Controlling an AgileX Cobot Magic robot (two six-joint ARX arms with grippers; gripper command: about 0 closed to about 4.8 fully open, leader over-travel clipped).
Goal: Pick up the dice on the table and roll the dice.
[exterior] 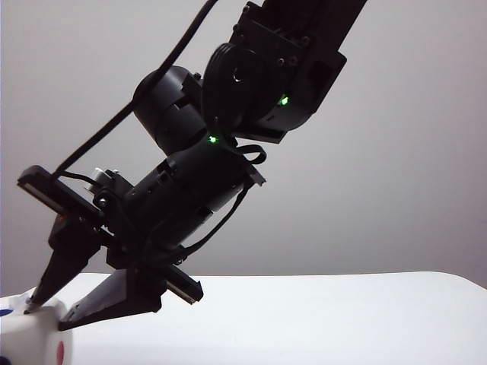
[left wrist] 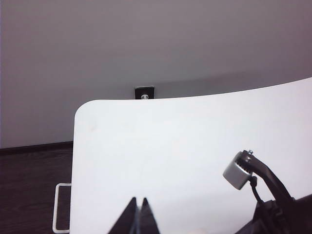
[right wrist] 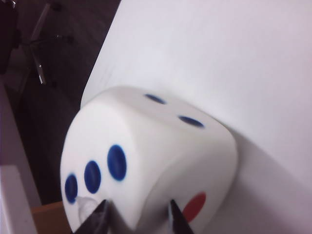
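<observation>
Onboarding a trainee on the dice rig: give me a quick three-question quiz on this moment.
1. True or false: the left gripper is at the large white die with dark blue pips.
2. Which faces show in the right wrist view? A) three, two, red one B) six, five, four
3. Where are the right gripper fingertips?

Key: 1 false, it hangs shut over bare white tabletop. 2 A. 3 At the die's edge, jaws parted; grip unclear.

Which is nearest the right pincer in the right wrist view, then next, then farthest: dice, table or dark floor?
1. The dice, right at the right pincer tips.
2. The table, beneath and beyond it.
3. The dark floor, past the table's edge.
</observation>
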